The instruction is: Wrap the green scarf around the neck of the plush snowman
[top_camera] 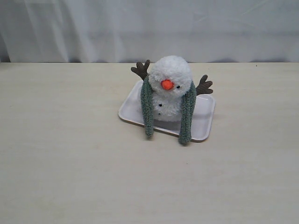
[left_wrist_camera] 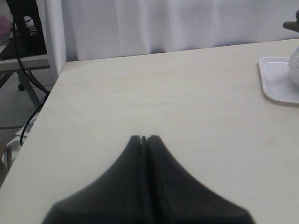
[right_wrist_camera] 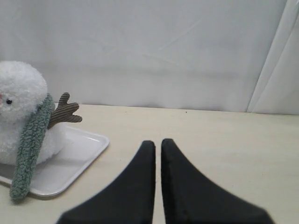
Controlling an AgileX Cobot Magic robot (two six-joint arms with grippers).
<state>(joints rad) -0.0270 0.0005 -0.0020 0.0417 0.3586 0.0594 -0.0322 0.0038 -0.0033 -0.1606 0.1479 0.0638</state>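
You see a fluffy plush snowman (top_camera: pixel 172 70), chunky knit cloth scarf (top_camera: pixel 147 109), smooth plastic-looking tray (top_camera: pixel 204 119), matt wood-grain table (top_camera: pixel 70 163).

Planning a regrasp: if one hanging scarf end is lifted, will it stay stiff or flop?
Probably floppy: the green scarf drapes limply over the tray rim. Chunky knit likely resists slipping. Tugging may tip the plush snowman.

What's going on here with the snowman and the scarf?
Nothing is being handled at the moment. The plush snowman sits on a white tray on the table. The green scarf is draped behind its neck, both ends hanging down the front, uncrossed. The left gripper and right gripper are shut, empty and clear of it.
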